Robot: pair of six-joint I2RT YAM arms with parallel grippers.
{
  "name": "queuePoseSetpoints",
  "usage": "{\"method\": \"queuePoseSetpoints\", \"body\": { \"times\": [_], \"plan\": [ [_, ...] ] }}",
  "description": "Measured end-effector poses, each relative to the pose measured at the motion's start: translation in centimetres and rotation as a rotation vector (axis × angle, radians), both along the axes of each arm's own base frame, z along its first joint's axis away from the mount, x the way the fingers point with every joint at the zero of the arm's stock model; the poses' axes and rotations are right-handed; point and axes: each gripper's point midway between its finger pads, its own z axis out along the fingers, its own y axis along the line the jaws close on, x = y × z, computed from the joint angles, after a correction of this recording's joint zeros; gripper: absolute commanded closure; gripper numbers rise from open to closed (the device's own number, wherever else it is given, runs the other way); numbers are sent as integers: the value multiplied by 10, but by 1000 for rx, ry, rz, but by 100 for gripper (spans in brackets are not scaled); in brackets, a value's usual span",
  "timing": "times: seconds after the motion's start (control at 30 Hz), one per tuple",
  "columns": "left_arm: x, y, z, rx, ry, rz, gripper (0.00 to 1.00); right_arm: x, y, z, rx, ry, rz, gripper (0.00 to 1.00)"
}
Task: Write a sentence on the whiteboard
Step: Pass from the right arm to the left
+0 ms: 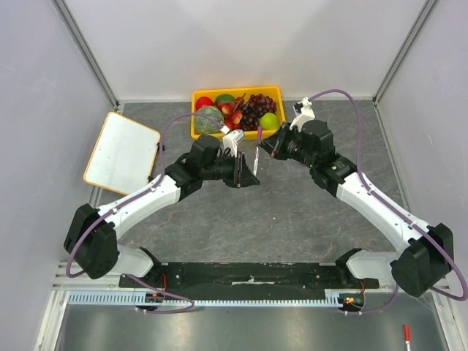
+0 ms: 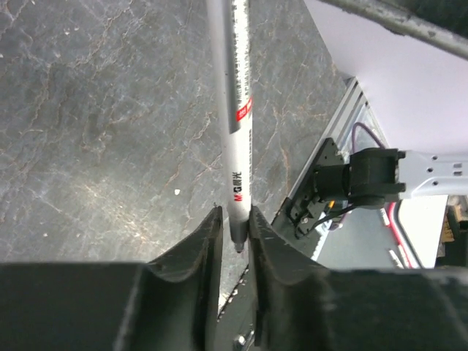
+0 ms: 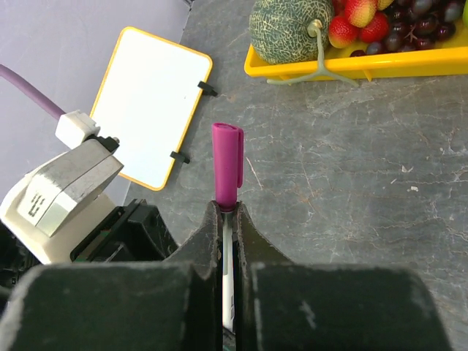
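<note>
Magenta-capped marker (image 3: 227,164) | clamped by right gripper (image 3: 229,212) and left gripper (image 2: 235,217) | whiteboard (image 1: 123,152) far left | fruit tray (image 3: 409,64) behind

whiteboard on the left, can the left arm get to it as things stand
Probably yes: the whiteboard lies beside the left arm, with nothing between them. But the left hand is clamped on the marker that the right hand also grips.
</note>
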Motion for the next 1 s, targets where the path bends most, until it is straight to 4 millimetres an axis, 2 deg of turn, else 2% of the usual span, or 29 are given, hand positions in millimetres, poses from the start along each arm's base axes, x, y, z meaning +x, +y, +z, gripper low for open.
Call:
{"method": "queuePoseSetpoints", "body": {
  "times": [0.03,0.13,0.2,0.27,0.3,0.33,0.5,0.63,0.73,0.83,1.0],
  "plan": [
    [0,0,0,0,2,2,98,0,1,2,5,-3,2,100],
    [1,-1,1,-6,-6,2,98,1,0,3,12,-6,4,79],
    [2,-1,2,-6,-8,5,98,1,0,4,19,-5,7,43],
    [3,0,2,-4,-12,11,98,0,0,5,23,-5,21,14],
    [4,1,3,1,-19,22,98,0,-1,5,22,-8,26,5],
    [4,3,4,7,-23,30,98,-1,-1,5,23,-8,33,2],
    [3,17,14,49,-62,57,98,-1,-12,15,20,-47,63,2],
    [-4,32,32,81,-115,62,98,-5,-16,25,28,-81,144,2],
    [-14,44,49,92,-161,49,98,-16,-5,35,59,-113,275,2],
    [-24,52,61,100,-189,22,98,-35,11,51,126,-168,433,6],
    [-38,56,69,104,-190,-36,98,-68,27,78,206,-269,641,21]
  ]
}}
